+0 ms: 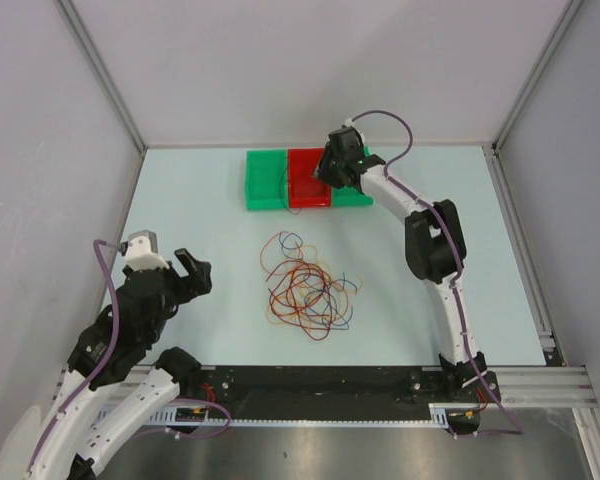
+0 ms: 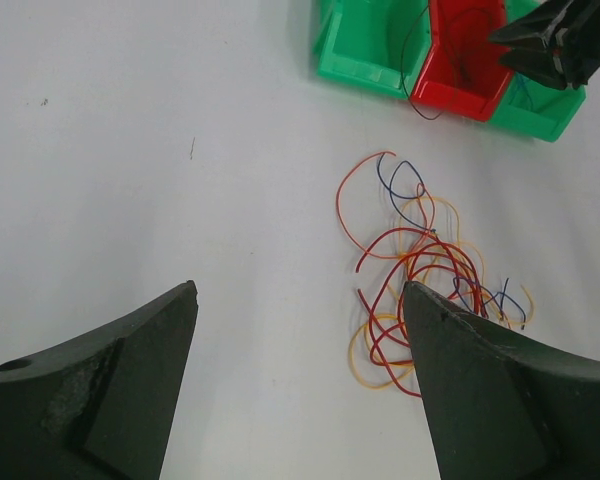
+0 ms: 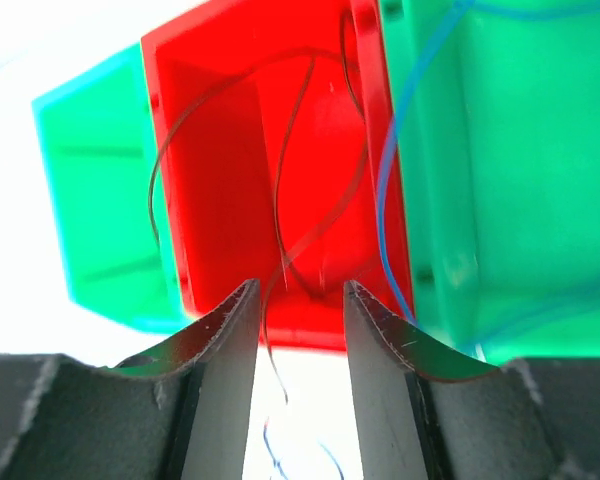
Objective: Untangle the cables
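Observation:
A tangle of thin red, orange, yellow and blue cables point(image 1: 305, 290) lies mid-table, also in the left wrist view point(image 2: 420, 270). My left gripper point(image 1: 192, 275) is open and empty, left of the pile and above the table; its fingertips point(image 2: 180, 300) frame bare table and the edge of the pile. My right gripper point(image 1: 332, 170) hovers over the red bin point(image 1: 308, 182) with its jaws open point(image 3: 300, 300). A brown cable point(image 3: 280, 240) loops inside the red bin point(image 3: 220, 120) and hangs down between the fingers, not clamped. A blue cable point(image 3: 385, 200) runs into the right green bin point(image 3: 520, 150).
Three joined bins stand at the back: a green one point(image 1: 265, 180), the red one, and another green one point(image 1: 358, 197) under the right arm. The brown cable drapes over the red bin's front rim point(image 2: 412, 95). Grey walls enclose the table.

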`<action>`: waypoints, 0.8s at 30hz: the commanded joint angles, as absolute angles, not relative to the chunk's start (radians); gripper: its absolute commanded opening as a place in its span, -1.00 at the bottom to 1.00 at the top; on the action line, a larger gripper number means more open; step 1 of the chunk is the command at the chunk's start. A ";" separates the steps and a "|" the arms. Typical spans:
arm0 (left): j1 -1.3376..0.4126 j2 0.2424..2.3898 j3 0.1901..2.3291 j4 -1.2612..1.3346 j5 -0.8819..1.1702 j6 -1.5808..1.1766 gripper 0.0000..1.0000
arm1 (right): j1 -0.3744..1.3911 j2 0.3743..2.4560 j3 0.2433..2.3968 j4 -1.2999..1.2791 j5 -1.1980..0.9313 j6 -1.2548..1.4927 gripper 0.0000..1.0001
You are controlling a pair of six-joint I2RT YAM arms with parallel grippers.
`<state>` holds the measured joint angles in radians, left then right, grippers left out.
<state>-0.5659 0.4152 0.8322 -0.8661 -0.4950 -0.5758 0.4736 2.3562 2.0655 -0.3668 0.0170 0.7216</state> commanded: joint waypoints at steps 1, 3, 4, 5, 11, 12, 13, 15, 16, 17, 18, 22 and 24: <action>-0.558 0.399 0.836 -0.850 -0.509 -0.574 0.76 | 0.471 2.182 1.939 -0.333 -0.026 0.736 -0.13; -0.557 0.399 0.836 -0.851 -0.509 -0.574 0.77 | 0.472 2.146 1.852 -0.298 -0.028 0.739 -0.14; -0.558 0.399 0.836 -0.850 -0.508 -0.574 0.76 | 0.476 2.132 1.830 -0.285 -0.031 0.733 -0.18; -0.558 0.400 0.836 -0.850 -0.508 -0.574 0.76 | 0.482 2.106 1.818 -0.270 -0.034 0.707 -0.19; -0.551 0.413 0.838 -0.847 -0.500 -0.569 0.76 | 0.601 2.131 1.966 -0.395 0.113 0.529 -0.19; -0.548 0.413 0.838 -0.848 -0.500 -0.569 0.76 | 0.612 2.144 1.977 -0.403 0.132 0.513 -0.19; -0.548 0.413 0.838 -0.848 -0.500 -0.569 0.76 | 0.626 2.148 1.979 -0.406 0.141 0.511 -0.20; -0.546 0.408 0.838 -0.848 -0.502 -0.569 0.75 | 0.632 2.166 1.977 -0.414 0.161 0.515 -0.19; -0.546 0.407 0.836 -0.848 -0.503 -0.571 0.75 | 0.637 2.171 1.977 -0.419 0.170 0.521 -0.20; -0.546 0.405 0.836 -0.847 -0.503 -0.571 0.75 | 0.638 2.178 1.977 -0.431 0.176 0.528 -0.20; -0.546 0.405 0.836 -0.847 -0.503 -0.571 0.76 | 0.641 2.187 1.976 -0.434 0.182 0.531 -0.20; -0.546 0.403 0.836 -0.847 -0.502 -0.571 0.76 | 0.655 2.221 1.976 -0.459 0.213 0.532 -0.20; -0.546 0.403 0.836 -0.847 -0.500 -0.571 0.75 | 0.653 2.233 1.973 -0.462 0.210 0.537 -0.21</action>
